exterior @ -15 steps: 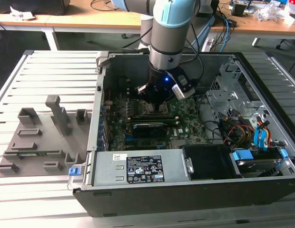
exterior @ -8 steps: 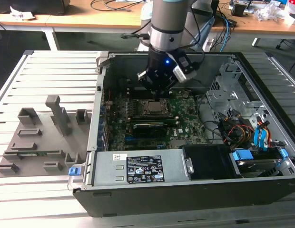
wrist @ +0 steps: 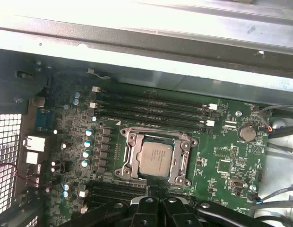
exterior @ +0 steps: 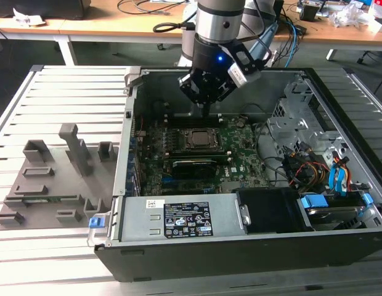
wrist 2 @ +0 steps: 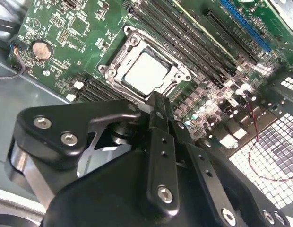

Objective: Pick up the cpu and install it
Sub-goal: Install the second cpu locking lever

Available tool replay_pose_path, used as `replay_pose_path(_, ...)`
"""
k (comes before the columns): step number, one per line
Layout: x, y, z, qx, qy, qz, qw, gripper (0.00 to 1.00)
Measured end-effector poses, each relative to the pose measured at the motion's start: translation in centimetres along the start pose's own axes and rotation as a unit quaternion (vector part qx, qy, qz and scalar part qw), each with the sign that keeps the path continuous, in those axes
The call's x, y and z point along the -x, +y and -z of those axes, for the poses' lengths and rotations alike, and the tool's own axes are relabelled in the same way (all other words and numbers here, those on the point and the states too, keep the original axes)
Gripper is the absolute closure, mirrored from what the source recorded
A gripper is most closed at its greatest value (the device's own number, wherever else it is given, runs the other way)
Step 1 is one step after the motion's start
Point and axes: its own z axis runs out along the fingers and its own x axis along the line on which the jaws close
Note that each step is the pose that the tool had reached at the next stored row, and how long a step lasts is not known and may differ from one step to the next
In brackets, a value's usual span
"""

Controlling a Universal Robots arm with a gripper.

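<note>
While the gripper (exterior: 205, 113) hangs above the motherboard (exterior: 240, 161), fingers pressed together, empty | cpu (wrist: 155, 158) sits in its socket (wrist: 180, 163) | case (exterior: 240, 262) open

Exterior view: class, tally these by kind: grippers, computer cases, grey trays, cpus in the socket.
Gripper: 1
Case: 1
Tray: 1
Cpu: 1
Total: 4
</note>
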Motion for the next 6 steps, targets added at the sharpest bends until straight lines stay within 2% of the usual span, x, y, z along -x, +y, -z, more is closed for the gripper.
replay_pose_path(6,0.0,0.0,-0.01,-0.0021,0.0003,0.0,1.0,0.89)
